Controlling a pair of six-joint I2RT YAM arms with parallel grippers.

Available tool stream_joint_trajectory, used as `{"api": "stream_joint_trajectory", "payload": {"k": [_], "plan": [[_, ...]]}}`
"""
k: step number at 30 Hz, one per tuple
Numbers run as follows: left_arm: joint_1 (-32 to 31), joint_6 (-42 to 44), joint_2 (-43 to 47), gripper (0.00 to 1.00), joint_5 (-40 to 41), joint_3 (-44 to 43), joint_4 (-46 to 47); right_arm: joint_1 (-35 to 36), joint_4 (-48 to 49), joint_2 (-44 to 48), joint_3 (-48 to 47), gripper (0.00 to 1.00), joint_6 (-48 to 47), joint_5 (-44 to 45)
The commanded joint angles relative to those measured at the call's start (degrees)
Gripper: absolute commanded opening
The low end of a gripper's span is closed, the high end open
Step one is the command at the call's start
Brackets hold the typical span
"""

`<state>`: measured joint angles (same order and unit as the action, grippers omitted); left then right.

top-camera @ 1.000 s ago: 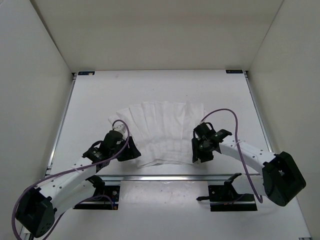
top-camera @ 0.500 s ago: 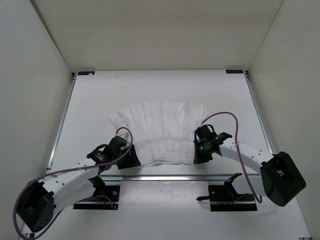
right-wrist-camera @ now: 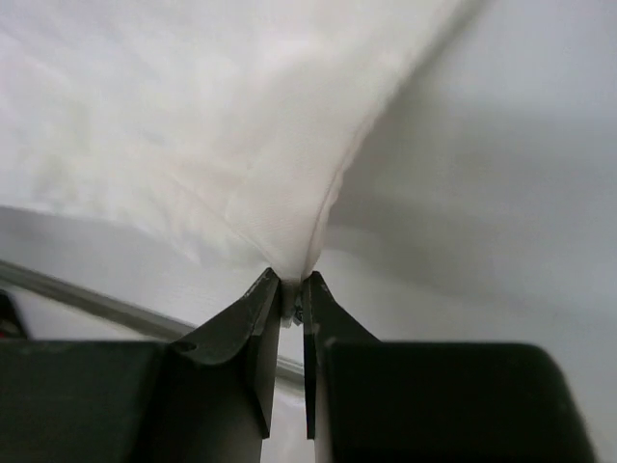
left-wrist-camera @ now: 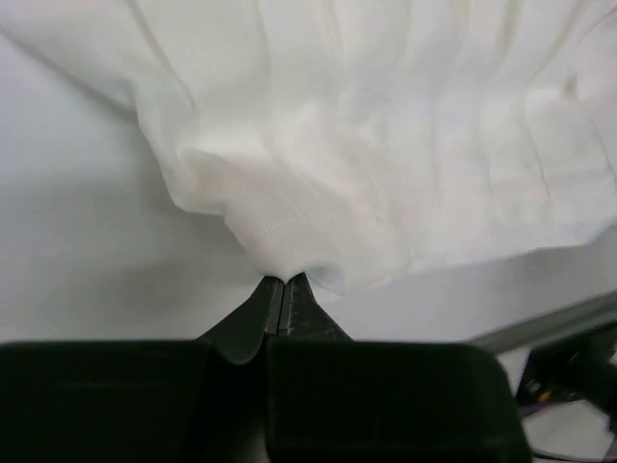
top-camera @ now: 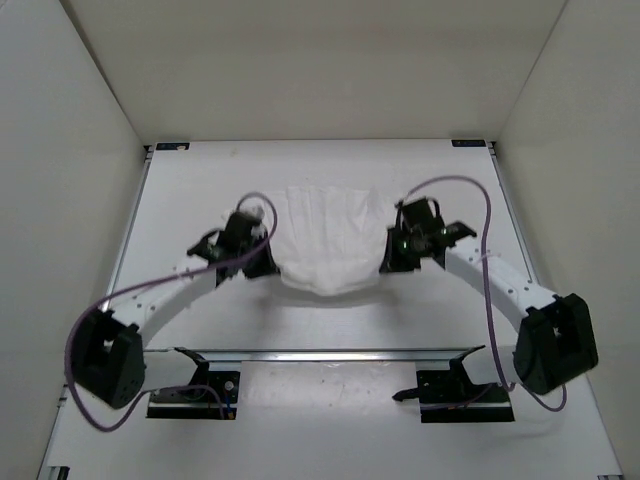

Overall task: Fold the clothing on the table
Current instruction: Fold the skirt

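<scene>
Spanning the gap between the two hands, the plain white, thin, wrinkled fabric garment (top-camera: 328, 235) lies near the middle of the large flat white table (top-camera: 190, 190). Its long axis runs left to right across the top view. The near edge sags in a shallow curve toward the arm bases, lowest about midway between the hands. The far part spreads toward the back of the table, and soft creases run from far to near across the cloth.

The left hand (top-camera: 271, 267) is pinched fully shut on the garment's near left corner. In the left wrist view its two dark fingers (left-wrist-camera: 241, 333) meet tip to tip, and a bunched fold of cloth comes out right at the tips and fans away up the frame.

The right hand (top-camera: 387, 263) is closed down on the near right corner. In the right wrist view its dark fingers (right-wrist-camera: 246, 323) leave only a thin slit between them. A gathered edge of cloth is clamped in that slit and rises from it as a taut ridge, with a shadow on the table beside it.

A silver metal rail (top-camera: 330, 353) runs along the near side of the table, between the garment and the arm bases and well apart from the cloth. A purple cable (top-camera: 160, 290) loops along the left arm, and another purple cable (top-camera: 470, 185) arches over the right arm.
</scene>
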<state>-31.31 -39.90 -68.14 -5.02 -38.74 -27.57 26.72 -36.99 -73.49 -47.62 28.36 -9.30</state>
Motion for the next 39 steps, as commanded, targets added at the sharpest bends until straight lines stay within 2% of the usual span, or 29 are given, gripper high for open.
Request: {"api": "stream_joint_trajectory", "payload": {"k": [1,2,3,4,5,6,7,8,9,10,11,12,13,14,15,16,19,22,26,31,35,39], "plan": [[7.73,11.92,-9.15,0.00,6.15,-25.40,0.78,-5.97,6.67,-6.11,-19.84,0.00,-6.02,-3.68],[9.84,13.60,-14.51,0.00,7.20,-37.69,-2.02,-8.24,5.19,-11.36,-30.24,0.00,-8.04,-4.75],[10.56,15.97,-17.44,0.00,9.30,-44.42,-6.40,-9.92,1.61,-17.06,-42.79,0.00,-9.54,-5.02],[11.96,17.91,-22.25,0.00,10.80,-57.98,-8.62,-10.63,-0.25,-22.08,-49.00,0.01,-11.29,-5.29],[13.19,18.36,-24.65,0.00,11.43,-69.95,-12.21,-11.42,-3.67,-24.57,-59.94,0.00,-12.09,-5.38],[13.55,18.71,-27.98,0.00,11.61,-74.76,-15.20,-12.56,-7.62,-28.42,-69.10,0.00,-13.06,-5.73],[14.86,18.81,-30.45,0.00,10.48,-82.64,-16.45,-12.92,-8.61,-31.16,-72.50,0.00,-13.76,-7.90],[15.48,18.89,-31.00,0.00,10.03,-85.59,-17.94,-13.70,-10.19,-32.31,-76.79,0.00,-13.77,-9.14],[15.92,18.89,-30.57,0.00,9.42,-83.36,-17.35,-14.23,-11.51,-33.54,-78.14,0.00,-14.03,-9.24],[15.76,19.33,-28.47,0.00,9.58,-80.99,-16.47,-14.07,-10.83,-33.56,-75.63,0.00,-14.29,-9.59],[15.49,19.42,-24.71,0.00,9.76,-72.70,-13.24,-14.06,-9.95,-32.86,-73.52,0.00,-14.38,-9.68],[15.32,19.25,-19.80,0.00,9.68,-62.96,-8.68,-13.72,-7.50,-31.20,-67.58,0.00,-14.30,-9.68],[15.31,18.11,-17.92,0.00,8.98,-57.81,-6.12,-13.63,-5.83,-28.66,-59.86,0.00,-13.77,-9.51],[15.31,16.62,-13.82,0.00,7.84,-47.84,-2.26,-12.84,-1.89,-26.89,-56.05,0.00,-13.42,-8.99],[15.05,16.00,-10.64,0.00,7.48,-38.61,1.43,-12.05,1.97,-24.09,-48.09,0.00,-12.81,-8.46],[15.31,14.69,-9.39,0.00,6.69,-34.95,3.90,-12.22,5.58,-21.02,-40.27,0.00,-12.37,-7.41],[14.26,11.70,-4.73,0.00,5.98,-14.23,8.14,-11.43,10.88,-15.74,-24.16,0.00,-11.05,-5.74],[12.95,7.92,-1.30,0.00,5.28,-1.82,10.16,-10.03,12.29,-11.60,-12.98,0.00,-8.51,-2.67],[8.12,5.37,2.03,0.00,4.66,6.03,9.39,-8.36,11.51,-5.89,-1.45,0.00,-5.34,-1.34],[3.80,3.52,9.85,0.00,3.35,12.80,5.96,-5.46,6.07,-0.70,3.74,0.00,-2.97,2.09],[4.24,2.46,18.73,0.00,2.38,15.27,1.04,-3.43,0.62,5.27,7.62,0.00,-0.51,4.28],[3.72,1.93,25.06,0.00,1.94,14.23,-3.71,-1.59,-5.70,10.73,7.71,0.00,0.99,4.47]]}}
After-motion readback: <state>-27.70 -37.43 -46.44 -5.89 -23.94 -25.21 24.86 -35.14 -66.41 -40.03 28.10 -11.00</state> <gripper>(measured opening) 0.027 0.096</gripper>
